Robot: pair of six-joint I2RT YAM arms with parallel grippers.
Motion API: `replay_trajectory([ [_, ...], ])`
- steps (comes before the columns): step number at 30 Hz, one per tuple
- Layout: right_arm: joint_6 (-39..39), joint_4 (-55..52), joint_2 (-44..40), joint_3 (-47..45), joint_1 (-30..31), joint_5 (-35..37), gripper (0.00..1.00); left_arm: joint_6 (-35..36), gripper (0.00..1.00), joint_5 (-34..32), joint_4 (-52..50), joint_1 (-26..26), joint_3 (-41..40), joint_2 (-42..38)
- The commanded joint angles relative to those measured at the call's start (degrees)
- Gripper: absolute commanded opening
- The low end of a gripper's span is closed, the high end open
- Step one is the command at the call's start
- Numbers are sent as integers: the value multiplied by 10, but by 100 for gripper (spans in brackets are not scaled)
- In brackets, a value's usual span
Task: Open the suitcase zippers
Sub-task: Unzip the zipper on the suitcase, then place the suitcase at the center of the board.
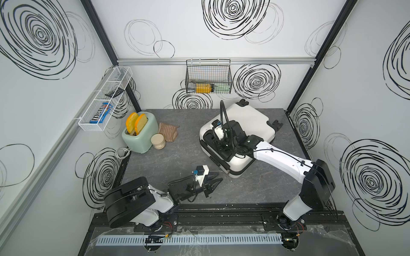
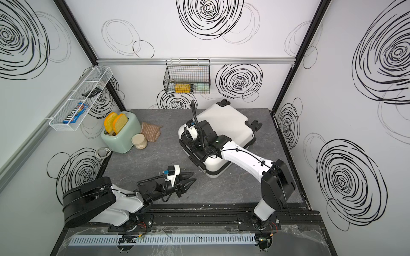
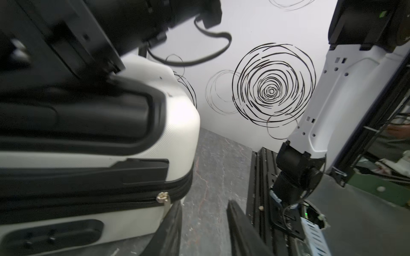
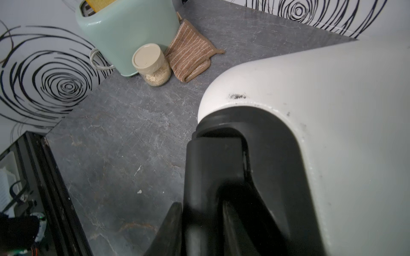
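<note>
**Left end effector parted at the zipper pull, right one on the handle**

The left end effector (image 1: 219, 177) has its jaws partly apart with nothing between them. One finger (image 3: 169, 226) is just beside the metal pull (image 3: 162, 197) on the zippers (image 3: 124, 196), at the near left corner of the suitcase (image 1: 250, 119). The right end effector (image 4: 200, 208) is narrow, clamped around the black handle (image 4: 213, 159). The suitcase lies flat on the right half of the worktop (image 1: 177, 159), well apart from the toaster (image 1: 137, 137) at far left.

We see a white suitcase (image 1: 248, 117) with black zippers (image 3: 88, 197), a mint-green toaster (image 1: 142, 139), a brown-striped cloth (image 1: 167, 131), a grey veined table (image 1: 173, 161).
</note>
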Motion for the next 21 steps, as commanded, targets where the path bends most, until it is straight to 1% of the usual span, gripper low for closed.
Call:
replay_trajectory([
  [1, -220, 53, -64, 7, 2, -144, 0, 27, 52, -36, -62, 9, 5, -59],
  [3, -329, 3, -68, 12, 1, -179, 0, 51, 58, -23, -143, 19, 15, -103],
  [5, -398, -47, -63, 28, 0, -198, 0, 78, 62, -15, -242, 33, 31, -152],
  [6, -419, -67, -59, 35, 0, -206, 0, 92, 63, -10, -285, 40, 40, -172],
  [8, -439, -82, -57, 41, 1, -219, 0, 118, 64, 4, -368, 60, 57, -217],
  [10, -433, -63, -62, 29, 1, -224, 0, 138, 65, 28, -432, 83, 72, -251],
  [11, -425, -44, -69, 19, 1, -226, 2, 148, 65, 44, -465, 95, 82, -266],
  [12, -417, -25, -78, 8, 1, -224, 7, 159, 64, 61, -495, 107, 92, -276],
  [13, -405, 1, -90, -7, 0, -220, 15, 179, 64, 89, -542, 119, 107, -287],
  [14, -395, 26, -105, -23, -1, -216, 24, 205, 64, 118, -590, 132, 127, -295],
  [16, -373, 69, -134, -53, -9, -211, 43, 253, 65, 152, -682, 151, 169, -301],
  [17, -362, 86, -150, -67, -15, -213, 48, 279, 66, 167, -732, 160, 191, -300],
  [19, -341, 107, -180, -90, -30, -217, 55, 327, 66, 184, -808, 174, 233, -294],
  [21, -312, 127, -212, -117, -50, -217, 58, 382, 67, 197, -876, 183, 275, -280],
])
